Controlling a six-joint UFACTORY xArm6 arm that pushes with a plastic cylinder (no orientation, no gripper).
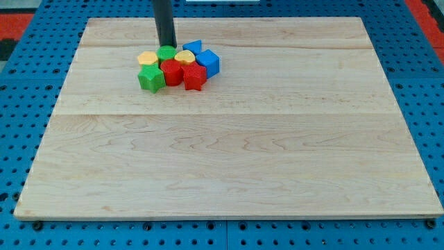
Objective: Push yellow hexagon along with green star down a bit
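Hovering at the view's top of the cluster, my tip [166, 45] holds nothing and touches the green block [166, 53] just below it. The yellow hexagon [148, 58] sits just left, the green star [150, 78] lower left, against a red block [171, 71] on the wooden board [229, 153].

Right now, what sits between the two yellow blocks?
In the camera view, a green block sits between the left yellow block and the right yellow block; my tip touches its top edge.
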